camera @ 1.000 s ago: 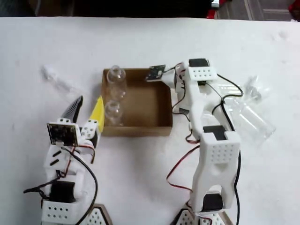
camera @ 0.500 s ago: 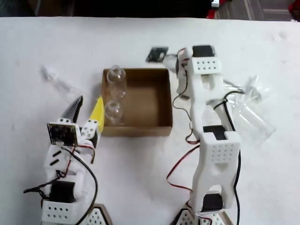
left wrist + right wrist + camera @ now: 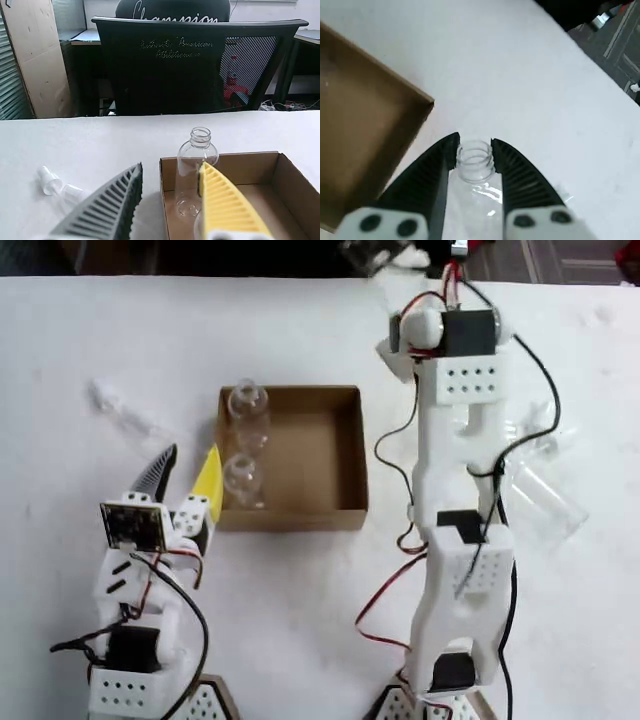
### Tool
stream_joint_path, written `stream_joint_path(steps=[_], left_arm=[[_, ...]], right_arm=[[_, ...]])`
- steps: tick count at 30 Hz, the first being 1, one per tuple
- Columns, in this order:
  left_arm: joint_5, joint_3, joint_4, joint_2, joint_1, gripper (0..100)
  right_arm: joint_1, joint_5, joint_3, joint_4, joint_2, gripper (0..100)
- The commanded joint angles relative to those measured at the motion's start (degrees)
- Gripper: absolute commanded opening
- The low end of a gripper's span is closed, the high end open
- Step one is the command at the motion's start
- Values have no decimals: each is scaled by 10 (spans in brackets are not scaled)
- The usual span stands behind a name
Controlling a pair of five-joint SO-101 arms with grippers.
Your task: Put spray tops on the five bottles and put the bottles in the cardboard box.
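The cardboard box (image 3: 345, 455) sits mid-table with two clear bottles without tops (image 3: 247, 410) standing along its left wall. My left gripper (image 3: 192, 452) rests open just outside that wall, its black and yellow fingers apart (image 3: 170, 170) with nothing between them. The left wrist view shows one bottle (image 3: 196, 162) upright in the box (image 3: 260, 167). My right gripper (image 3: 385, 255) is stretched toward the table's far edge. In the right wrist view it (image 3: 475, 141) is shut on the threaded neck of a clear bottle (image 3: 475, 162), past the box corner (image 3: 415, 107).
Clear bottles (image 3: 540, 495) and spray tops (image 3: 540, 425) lie on the table right of the right arm. More clear spray parts (image 3: 120, 410) lie left of the box, also seen as small pieces (image 3: 50, 181) in the left wrist view. A black chair (image 3: 200, 65) stands beyond the table.
The right arm has stretched from the box's far right corner out toward the table's far edge. The left arm and the box have stayed put.
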Motion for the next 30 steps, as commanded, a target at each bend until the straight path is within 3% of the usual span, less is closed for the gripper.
stream_joint_path(steps=[1,7,16,23,30], left_arm=[[-7,-2,2,-4,8,176],[-7,-2,2,-4,8,176],[-7,-2,2,-4,8,176],[-7,-2,9,-4,8,176],[-7,-2,9,-5,8,176]], right_arm=[[-50,-94,-28,15,-99,15],[-144,-200,-27,14,-182,15],[-213,-201,40,15,-203,15],[-284,-201,143,14,-321,15],[-292,-200,287,2,-389,16]])
